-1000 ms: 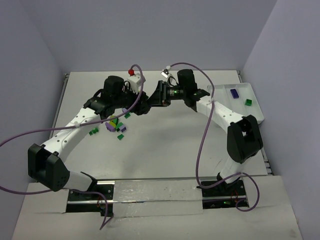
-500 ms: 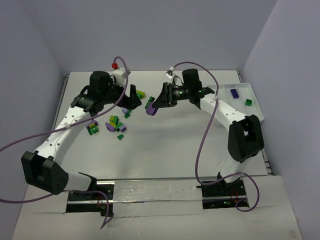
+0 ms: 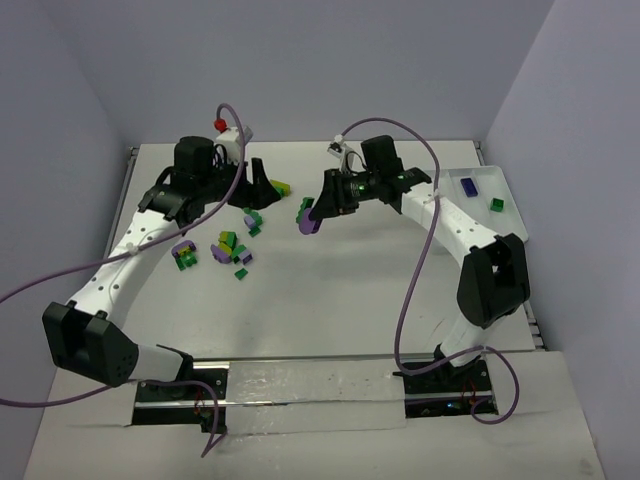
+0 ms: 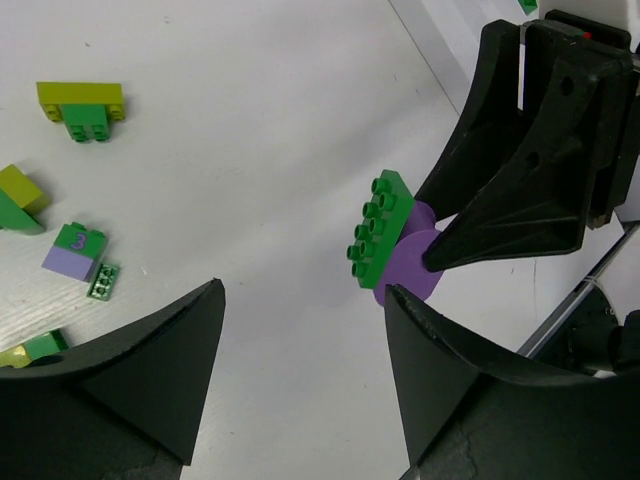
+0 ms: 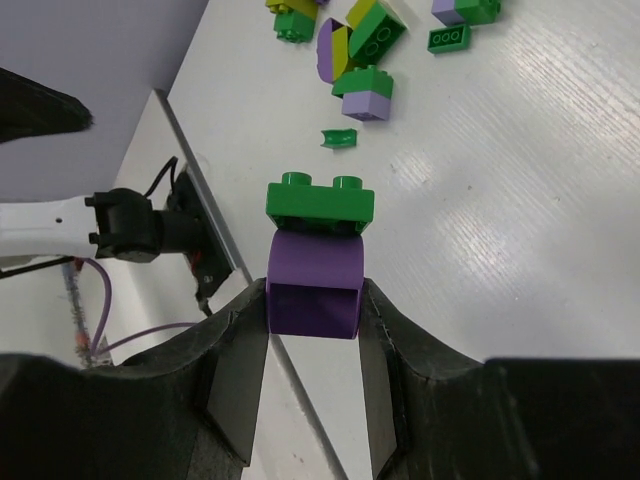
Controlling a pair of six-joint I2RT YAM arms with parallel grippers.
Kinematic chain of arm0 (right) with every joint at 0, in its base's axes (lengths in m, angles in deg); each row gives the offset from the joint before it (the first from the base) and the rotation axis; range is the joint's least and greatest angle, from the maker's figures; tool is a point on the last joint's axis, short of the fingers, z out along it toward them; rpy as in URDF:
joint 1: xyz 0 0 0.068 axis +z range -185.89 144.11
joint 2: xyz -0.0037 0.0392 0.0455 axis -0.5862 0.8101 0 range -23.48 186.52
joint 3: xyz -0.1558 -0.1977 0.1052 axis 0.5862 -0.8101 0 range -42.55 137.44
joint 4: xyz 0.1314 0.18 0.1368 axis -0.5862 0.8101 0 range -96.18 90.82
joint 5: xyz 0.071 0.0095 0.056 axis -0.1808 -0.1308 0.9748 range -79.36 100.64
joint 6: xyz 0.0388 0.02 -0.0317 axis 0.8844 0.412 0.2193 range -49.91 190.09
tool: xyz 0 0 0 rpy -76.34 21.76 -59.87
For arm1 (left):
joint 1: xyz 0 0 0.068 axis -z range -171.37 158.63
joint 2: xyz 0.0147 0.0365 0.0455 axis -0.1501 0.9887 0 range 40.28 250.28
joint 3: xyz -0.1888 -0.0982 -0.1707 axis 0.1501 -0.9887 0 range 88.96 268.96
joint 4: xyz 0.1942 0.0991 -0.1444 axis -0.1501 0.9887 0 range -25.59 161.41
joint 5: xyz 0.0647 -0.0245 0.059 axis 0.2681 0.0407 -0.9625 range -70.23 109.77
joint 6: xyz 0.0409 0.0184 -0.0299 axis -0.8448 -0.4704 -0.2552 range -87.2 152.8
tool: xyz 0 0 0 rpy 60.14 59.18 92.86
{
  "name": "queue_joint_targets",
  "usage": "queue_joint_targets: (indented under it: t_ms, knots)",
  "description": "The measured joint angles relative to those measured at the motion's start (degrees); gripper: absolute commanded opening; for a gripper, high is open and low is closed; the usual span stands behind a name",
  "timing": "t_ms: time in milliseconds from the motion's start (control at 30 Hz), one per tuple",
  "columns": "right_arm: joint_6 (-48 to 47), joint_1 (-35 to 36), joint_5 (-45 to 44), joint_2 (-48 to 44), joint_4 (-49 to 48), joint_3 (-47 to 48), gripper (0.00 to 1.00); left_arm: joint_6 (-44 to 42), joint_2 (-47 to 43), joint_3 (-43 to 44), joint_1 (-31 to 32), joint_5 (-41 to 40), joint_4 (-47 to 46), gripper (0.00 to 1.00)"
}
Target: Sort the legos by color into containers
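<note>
My right gripper (image 3: 312, 216) is shut on a purple piece (image 5: 313, 280) that has a dark green brick (image 5: 320, 205) stuck on its tip, held above the table's middle. My left gripper (image 3: 257, 186) is open and empty, a short way to the left of it. In the left wrist view, its fingertips (image 4: 212, 292) frame bare table, and the green brick (image 4: 380, 234) and purple piece (image 4: 416, 266) show just beyond. Loose green, yellow-green and purple legos (image 3: 231, 246) lie below the left arm. A white tray (image 3: 478, 208) at the far right holds a purple brick (image 3: 467, 186) and a green brick (image 3: 495, 204).
More loose legos lie near the left gripper: a yellow-green one (image 3: 283, 186) and a small purple-green cluster (image 3: 252, 218). The right wrist view shows several of them (image 5: 362, 60) ahead. Purple cables hang from both arms. Walls close the table on three sides.
The two grippers were together a second ago. My left gripper has opened and pulled back to the left. The right gripper keeps the purple piece with the green brick on it.
</note>
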Motion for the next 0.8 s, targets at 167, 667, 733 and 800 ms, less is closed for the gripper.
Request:
queue_joint_targets:
  t_ms: [167,667,733,800]
  knots:
    - [-0.20,2.61,-1.89,0.00,2.29,2.60,0.00,1.05,1.36,0.00,2.50,0.01,-0.55,0.72]
    - [1.44,5.21,-3.19,0.00,4.83,4.81,0.00,1.00,4.23,0.31,7.81,-1.68,-1.24,0.51]
    - [1.64,5.23,-3.41,0.00,5.07,4.85,0.00,0.77,4.38,0.40,8.25,-2.20,-1.34,0.47]
    - [1.92,5.29,-3.48,0.00,5.14,4.87,0.00,0.48,4.62,0.61,8.63,-2.90,-1.37,0.41]
